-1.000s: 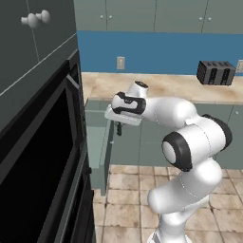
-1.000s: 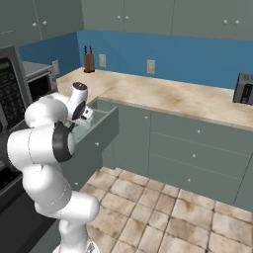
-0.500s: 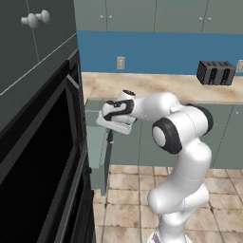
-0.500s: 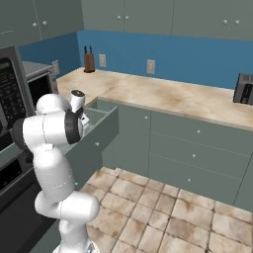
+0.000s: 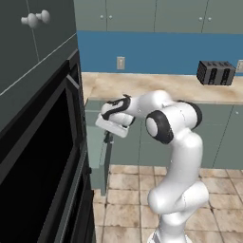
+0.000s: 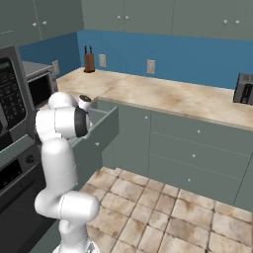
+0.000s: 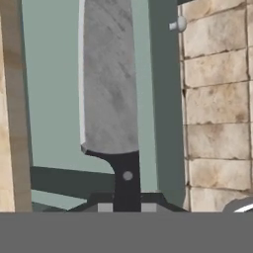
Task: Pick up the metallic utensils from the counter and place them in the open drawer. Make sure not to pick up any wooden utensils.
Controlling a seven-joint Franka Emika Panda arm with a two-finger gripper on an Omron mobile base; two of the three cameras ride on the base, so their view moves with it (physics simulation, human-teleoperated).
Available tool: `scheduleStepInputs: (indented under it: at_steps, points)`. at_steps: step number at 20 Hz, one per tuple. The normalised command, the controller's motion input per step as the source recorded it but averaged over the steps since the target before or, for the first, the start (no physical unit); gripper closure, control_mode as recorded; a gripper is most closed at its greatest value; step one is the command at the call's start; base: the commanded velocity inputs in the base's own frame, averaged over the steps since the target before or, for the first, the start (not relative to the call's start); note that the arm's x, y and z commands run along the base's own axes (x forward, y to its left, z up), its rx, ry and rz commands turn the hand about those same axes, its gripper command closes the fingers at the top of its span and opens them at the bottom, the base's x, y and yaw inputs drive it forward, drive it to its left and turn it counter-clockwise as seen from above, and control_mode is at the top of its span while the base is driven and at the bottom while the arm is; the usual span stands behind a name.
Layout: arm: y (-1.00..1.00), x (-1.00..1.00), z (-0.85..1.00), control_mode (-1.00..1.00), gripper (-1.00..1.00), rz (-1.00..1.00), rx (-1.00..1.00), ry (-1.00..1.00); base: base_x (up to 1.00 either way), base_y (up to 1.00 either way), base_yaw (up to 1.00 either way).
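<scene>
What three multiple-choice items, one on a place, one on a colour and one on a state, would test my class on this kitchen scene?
1. Where does the knife hang?
A. over the open drawer
B. on the tiled floor
C. beside the toaster

2. What colour is the knife's handle?
A. orange-brown
B. black
C. white

3. How is the gripper?
A. open and empty
B. shut on a wooden spoon
C. shut on the knife

Key: 1 A, the blade lies above the drawer's pale inside; 2 B, the handle is dark below the grey blade; 3 C, the fingertips clamp the handle.

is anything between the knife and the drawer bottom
Nothing visible: in the hand view the knife, held in the gripper, hangs over the open drawer, whose floor beneath the blade looks bare.
</scene>
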Motion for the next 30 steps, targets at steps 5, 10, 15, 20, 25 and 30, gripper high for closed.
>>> scheduleStepInputs:
  at_steps: [5,10,15,20,25,30]
  points:
    - [0.20,0.33,-0.25,-1.00,1.00,-0.02,0.01,0.00,0.00,0.00,0.00]
    - [0.22,0.33,-0.30,-1.00,1.00,-0.02,0.00,0.03,0.00,0.00,0.00]
    - [0.21,0.39,-0.43,-1.00,1.00,-0.03,0.00,0.08,0.00,0.00,0.00]
    - [0.01,0.36,-0.42,-1.00,1.00,-0.01,0.00,0.12,0.00,0.00,0.00]
    - [0.11,0.45,-0.41,-1.00,1.00,0.00,0.00,0.13,0.00,0.00,0.00]
    - [-0.07,0.20,-0.39,-1.00,1.00,0.00,0.00,0.14,0.00,0.00,0.00]
